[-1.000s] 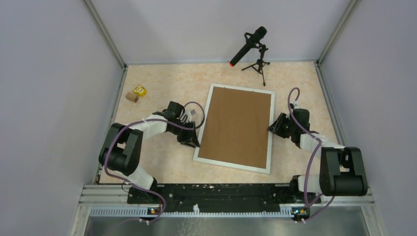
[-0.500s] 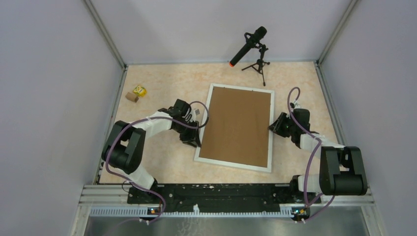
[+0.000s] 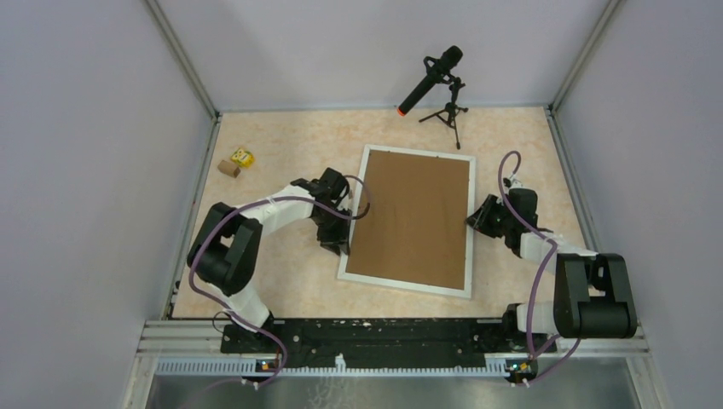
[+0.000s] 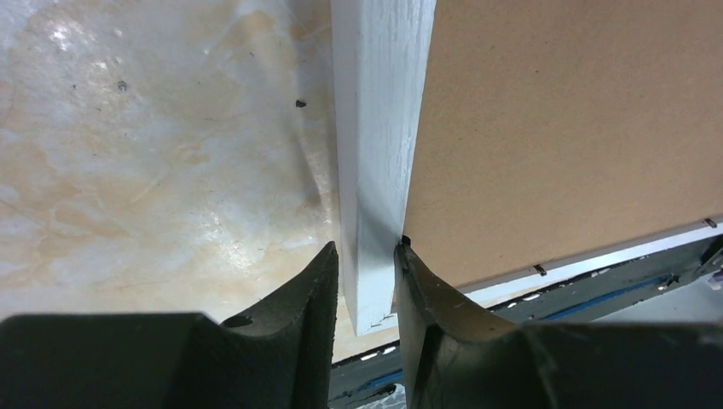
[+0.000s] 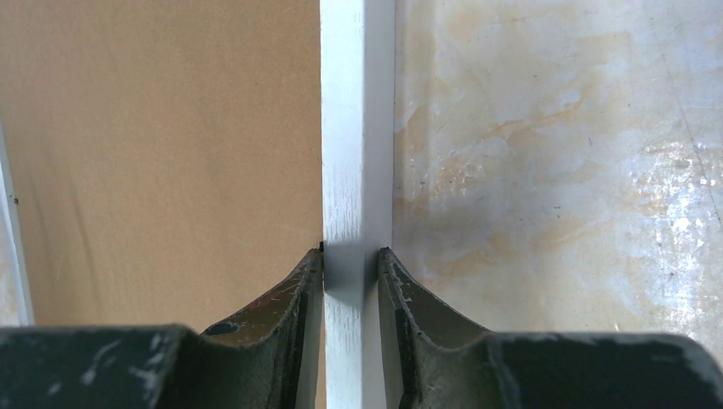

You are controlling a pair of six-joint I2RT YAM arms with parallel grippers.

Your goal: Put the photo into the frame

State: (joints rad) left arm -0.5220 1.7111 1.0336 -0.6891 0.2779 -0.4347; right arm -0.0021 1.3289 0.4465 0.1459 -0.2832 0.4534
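Observation:
The white frame (image 3: 407,284) lies face down on the table, and a plain brown backing board (image 3: 413,217) fills its opening. The photo is hidden. My left gripper (image 3: 339,247) grips the frame's left rail near the near-left corner. In the left wrist view the fingers (image 4: 367,251) clamp the white rail (image 4: 379,102), one on the table side and one on the board side. My right gripper (image 3: 474,220) grips the right rail at mid-length. In the right wrist view the fingers (image 5: 350,254) close on the rail (image 5: 356,128).
A black microphone (image 3: 430,78) on a small tripod (image 3: 450,115) stands behind the frame's far edge. A small yellow block (image 3: 243,157) and a brown block (image 3: 228,168) lie at the far left. Grey walls close in both sides.
My left gripper has stayed at the frame's left rail. The right gripper and the frame have hardly moved.

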